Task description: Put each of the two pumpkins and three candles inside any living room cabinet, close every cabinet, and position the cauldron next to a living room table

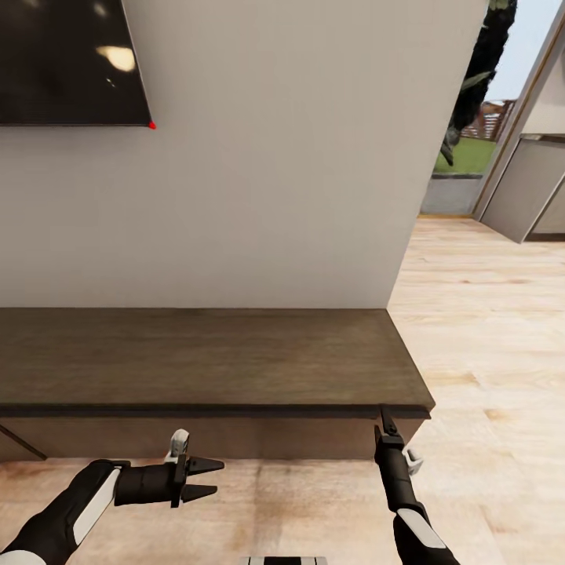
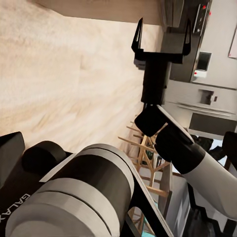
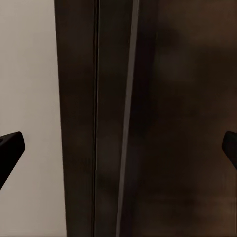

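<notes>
Cabinet (image 1: 204, 357) before both spread tools; "GALA" on left arm (image 2: 19, 210).

Plain pale wall (image 1: 275, 173) behind, dark screen (image 1: 67, 59) mounted upper left. Light wood-plank floor (image 1: 486, 329) running right toward a bright doorway (image 1: 471, 118) with greenery and daylight outside.

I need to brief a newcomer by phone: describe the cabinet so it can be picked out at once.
Find the pale wall with the dark screen high up. Along its foot runs the cabinet, a long, low, dark brown wooden unit ending where the wall ends, with light wood floor beyond. Its flat handleless front sets it apart; the right gripper points up at its front edge.
</notes>
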{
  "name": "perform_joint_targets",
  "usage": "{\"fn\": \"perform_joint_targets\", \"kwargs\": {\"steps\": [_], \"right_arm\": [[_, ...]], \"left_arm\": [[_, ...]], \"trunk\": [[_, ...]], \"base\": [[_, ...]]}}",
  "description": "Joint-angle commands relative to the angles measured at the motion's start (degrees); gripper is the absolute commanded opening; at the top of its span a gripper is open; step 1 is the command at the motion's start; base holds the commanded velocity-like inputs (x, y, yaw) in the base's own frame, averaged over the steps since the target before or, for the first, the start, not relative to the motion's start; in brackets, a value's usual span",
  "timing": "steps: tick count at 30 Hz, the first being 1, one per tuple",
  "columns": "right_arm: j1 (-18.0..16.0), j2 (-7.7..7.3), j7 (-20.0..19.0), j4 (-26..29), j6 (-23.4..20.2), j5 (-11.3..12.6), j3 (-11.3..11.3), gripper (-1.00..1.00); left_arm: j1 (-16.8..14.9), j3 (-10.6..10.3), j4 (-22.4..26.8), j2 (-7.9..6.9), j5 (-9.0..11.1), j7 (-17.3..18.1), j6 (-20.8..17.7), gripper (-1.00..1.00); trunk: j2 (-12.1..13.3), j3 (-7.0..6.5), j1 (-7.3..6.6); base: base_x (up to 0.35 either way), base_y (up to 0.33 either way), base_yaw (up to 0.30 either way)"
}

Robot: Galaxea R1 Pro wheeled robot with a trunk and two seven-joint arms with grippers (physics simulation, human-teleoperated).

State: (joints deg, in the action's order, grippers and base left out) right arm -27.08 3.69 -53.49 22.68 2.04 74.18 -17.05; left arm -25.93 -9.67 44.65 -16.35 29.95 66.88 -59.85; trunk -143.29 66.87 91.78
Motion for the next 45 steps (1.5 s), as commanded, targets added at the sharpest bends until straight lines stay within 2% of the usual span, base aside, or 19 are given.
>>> {"fn": "perform_joint_targets", "kwargs": {"steps": [1,18,19,27,45], "right_arm": [[-0.01,0.0,0.02,0.0,-0.01,0.0,0.0,1.0],[0.0,0.0,0.13,0.0,-0.01,-0.15,0.09,1.0],[-0.01,0.0,0.15,0.0,-0.04,-0.16,0.09,-1.0],[0.0,0.0,0.14,0.0,-1.46,-0.18,0.09,-1.0],[-0.04,0.0,0.23,0.0,-1.54,-0.18,0.09,-1.0]], "left_arm": [[0.0,0.0,0.0,0.0,-0.02,0.0,0.0,1.0],[-0.01,-0.06,0.0,0.0,-0.06,0.0,0.02,1.0],[0.0,-0.05,0.0,0.0,-0.03,0.0,0.02,1.0],[0.0,-0.09,0.0,0.08,-0.06,0.0,0.01,1.0],[0.0,-0.09,0.0,0.17,-0.07,0.0,0.06,1.0]], "trunk": [[0.0,0.0,0.0],[0.0,0.0,0.0],[0.0,0.0,0.0],[0.0,0.0,0.0],[0.0,0.0,0.0]], "base": [[0.029,0.0,0.0],[0.015,0.0,0.0],[0.0,0.0,0.0],[0.0,0.0,0.0],[-0.032,0.0,0.0]]}}
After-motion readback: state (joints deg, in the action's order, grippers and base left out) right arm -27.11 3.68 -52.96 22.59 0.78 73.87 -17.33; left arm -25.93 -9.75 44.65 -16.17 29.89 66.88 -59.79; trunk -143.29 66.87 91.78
